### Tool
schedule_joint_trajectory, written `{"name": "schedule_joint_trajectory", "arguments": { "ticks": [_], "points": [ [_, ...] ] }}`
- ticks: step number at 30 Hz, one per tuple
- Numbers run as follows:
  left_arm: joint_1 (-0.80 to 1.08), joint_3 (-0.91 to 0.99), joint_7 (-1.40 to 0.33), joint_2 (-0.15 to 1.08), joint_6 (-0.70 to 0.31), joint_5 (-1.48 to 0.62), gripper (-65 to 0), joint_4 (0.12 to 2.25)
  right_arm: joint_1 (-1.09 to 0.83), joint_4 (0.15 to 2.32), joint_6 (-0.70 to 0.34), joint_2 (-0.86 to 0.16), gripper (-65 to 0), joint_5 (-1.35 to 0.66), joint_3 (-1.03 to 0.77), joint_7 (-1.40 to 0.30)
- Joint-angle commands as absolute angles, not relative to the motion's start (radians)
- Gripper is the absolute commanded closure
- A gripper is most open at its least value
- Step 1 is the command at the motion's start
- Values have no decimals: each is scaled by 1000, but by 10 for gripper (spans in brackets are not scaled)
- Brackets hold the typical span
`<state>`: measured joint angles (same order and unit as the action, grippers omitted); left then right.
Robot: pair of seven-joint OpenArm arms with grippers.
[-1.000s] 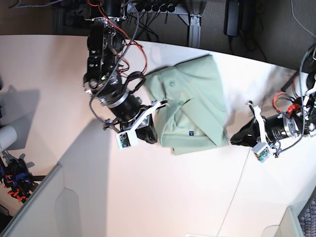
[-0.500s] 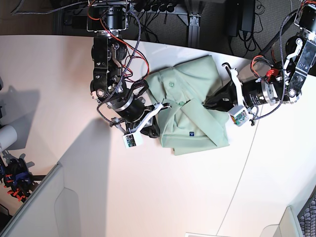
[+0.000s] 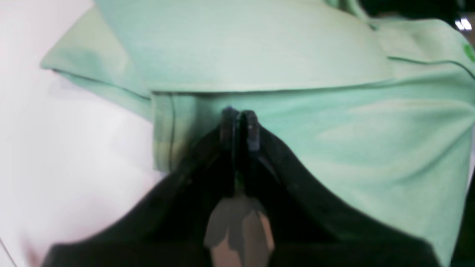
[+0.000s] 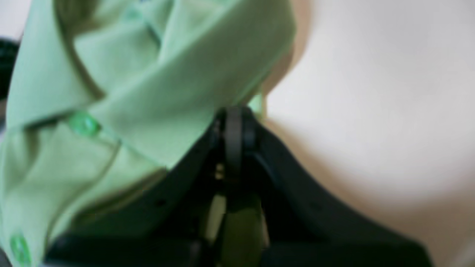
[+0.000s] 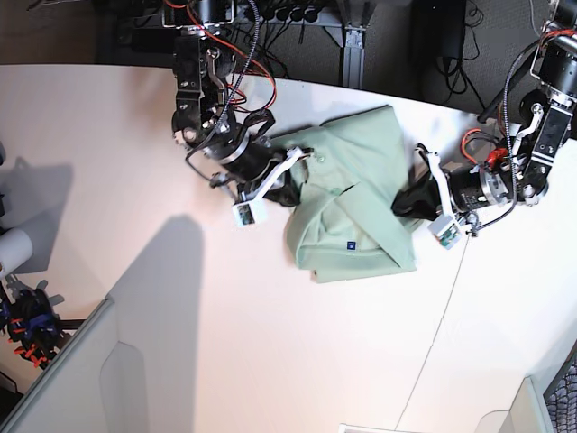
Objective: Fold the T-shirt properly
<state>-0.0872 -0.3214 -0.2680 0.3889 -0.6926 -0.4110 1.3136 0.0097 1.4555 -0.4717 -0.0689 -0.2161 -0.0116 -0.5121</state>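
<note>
The pale mint-green polo shirt (image 5: 361,194) lies folded into a rough rectangle mid-table, its tiny blue label (image 5: 349,243) facing up near the front edge. My right gripper (image 5: 290,185) is shut, with its tips against the shirt's left side just below the collar. The right wrist view shows those shut tips (image 4: 233,111) at the edge of a folded flap (image 4: 148,74) beside a green button (image 4: 84,124). At the shirt's right edge sits my left gripper (image 5: 403,200). It is shut, its tips (image 3: 239,113) pressing the cloth (image 3: 297,55) under a fold. No cloth shows between either pair of fingers.
The white table (image 5: 135,135) runs out on all sides of the shirt. Cables and dark stands line the far edge (image 5: 297,18). A grey panel (image 5: 90,379) fills the near left corner, and an orange-and-black tool (image 5: 27,334) sits at the left edge.
My right gripper slid up the shirt's left edge toward the collar, nudging that edge inward. My left gripper swung from beside the front right corner to the shirt's right edge.
</note>
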Motion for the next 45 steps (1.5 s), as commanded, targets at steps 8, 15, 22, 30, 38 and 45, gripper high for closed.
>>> {"name": "schedule_joint_trajectory", "arguments": {
  "ticks": [8,15,22,30,38,45],
  "points": [
    [-245,-456,-184,370,-698,-353,-30,1209,-51,1538,-477,-56,0,-274,-13,-506],
    [-297,-501,-167,327,-698,-324,-30,1158,-83,1578,-477,13,0,-264,-13,-508],
    [-299,-445,-169,362,-698,-340,-30,1159,-75,1580,-476,12,0,-172,-36,-500],
    [-261,-328,-273,446,-698,-468,-30,1284,-75,1600,-476,-65,0,-173,-56,-496],
    [28,-126,-380,578,-698,-618,-30,1641,-133,1778,-476,-100,0,-212,-153,-578],
    [379,134,-519,604,-698,-812,-30,1859,-381,1946,-476,-99,0,-255,-247,-585]
  ]
}}
